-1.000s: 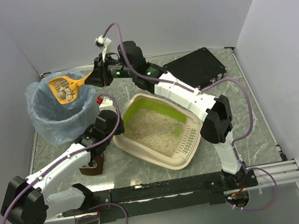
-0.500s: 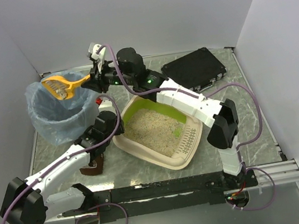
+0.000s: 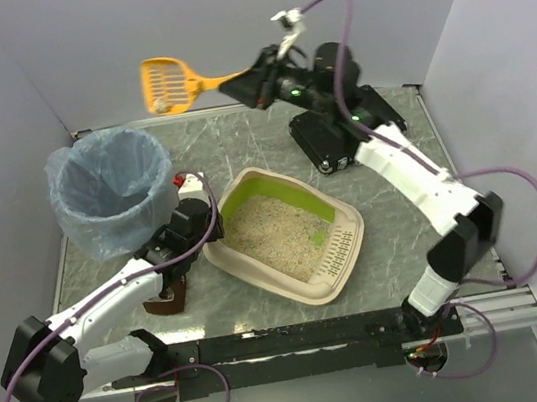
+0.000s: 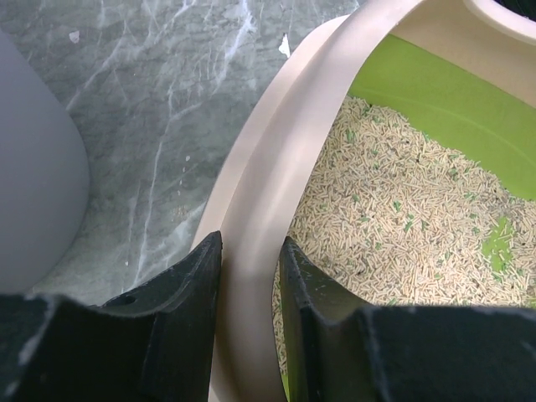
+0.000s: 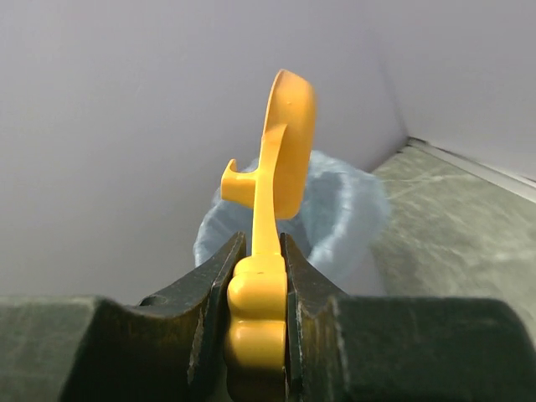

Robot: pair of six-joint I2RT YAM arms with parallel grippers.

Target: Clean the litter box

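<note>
We see the right gripper (image 5: 258, 261) clamping the scoop (image 3: 165, 83) at twelve o'clock, the left gripper (image 4: 249, 255) pinching the litter box (image 4: 270, 142) rim, granules (image 4: 394, 218) inside.

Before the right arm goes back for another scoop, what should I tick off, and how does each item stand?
1. Right gripper shut on the scoop handle: ok.
2. Left gripper clamped on the litter box rim: ok.
3. Scoop clear of the bin: ok, raised beyond it, near the back wall.
4. Scoop empty: cannot tell; something pale shows in its head.
5. Clumps left in the litter box: cannot tell; only loose granules show.
</note>
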